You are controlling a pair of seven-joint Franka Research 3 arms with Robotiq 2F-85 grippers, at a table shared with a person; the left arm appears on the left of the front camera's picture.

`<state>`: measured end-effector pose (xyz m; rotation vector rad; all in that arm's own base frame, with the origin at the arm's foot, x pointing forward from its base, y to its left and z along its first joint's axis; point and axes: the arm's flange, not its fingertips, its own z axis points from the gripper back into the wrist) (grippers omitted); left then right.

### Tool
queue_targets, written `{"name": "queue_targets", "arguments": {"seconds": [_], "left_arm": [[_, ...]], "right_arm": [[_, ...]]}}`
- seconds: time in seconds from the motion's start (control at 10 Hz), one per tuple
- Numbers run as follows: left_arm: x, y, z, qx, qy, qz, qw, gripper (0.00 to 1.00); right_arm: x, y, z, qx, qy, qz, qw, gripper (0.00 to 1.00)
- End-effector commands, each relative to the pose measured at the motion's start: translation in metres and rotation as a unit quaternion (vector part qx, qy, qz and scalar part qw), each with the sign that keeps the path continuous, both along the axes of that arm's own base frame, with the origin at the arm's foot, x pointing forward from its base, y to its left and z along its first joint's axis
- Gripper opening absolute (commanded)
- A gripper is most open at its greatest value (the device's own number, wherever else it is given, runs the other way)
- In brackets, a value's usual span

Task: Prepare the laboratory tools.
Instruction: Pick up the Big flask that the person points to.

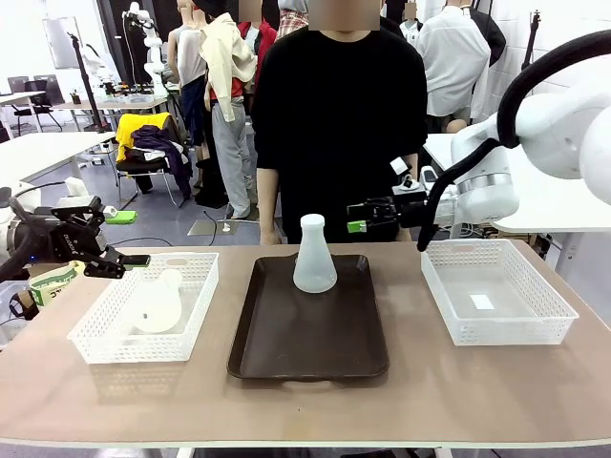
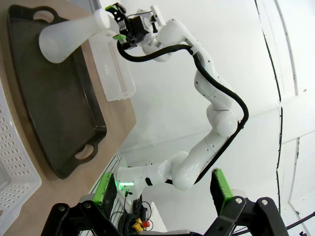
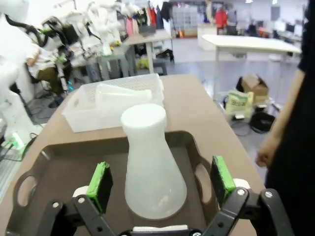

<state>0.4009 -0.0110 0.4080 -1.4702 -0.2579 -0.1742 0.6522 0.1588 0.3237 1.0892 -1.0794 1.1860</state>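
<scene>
Front view: flask (image 1: 314, 256) upright on tray (image 1: 305, 334) between baskets (image 1: 95, 348) (image 1: 496, 329) (left tool (image 1: 134, 260), right tool (image 1: 355, 216) spread).

Front camera across table (image 1: 477, 391) toward person (image 1: 339, 124); wrist cameras inward; tray (image 1: 315, 334) and flask (image 1: 314, 258) shared.

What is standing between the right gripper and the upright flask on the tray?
Nothing visible. The right gripper hovers with open jaws close to the upright flask on the tray; the right wrist view shows nothing between them.
</scene>
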Motion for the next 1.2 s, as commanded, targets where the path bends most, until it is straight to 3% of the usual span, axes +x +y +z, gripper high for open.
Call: {"name": "queue_targets", "arguments": {"seconds": [0.0, 0.6, 1.1], "left_arm": [[-0.001, 0.000, 0.002, -0.004, -0.002, 0.000, 1.000, 1.00], [-0.001, 0.000, 0.002, -0.004, -0.002, 0.000, 1.000, 1.00], [-0.001, 0.000, 0.002, -0.004, -0.002, 0.000, 1.000, 1.00]], "right_arm": [[-0.026, -0.023, 0.010, -0.029, 0.004, -0.044, 0.999, 1.00], [-0.066, -0.092, 0.030, 0.001, -0.045, -0.165, 0.985, 1.00], [-0.060, -0.083, 0.026, 0.026, -0.048, -0.149, 0.987, 1.00]]}}
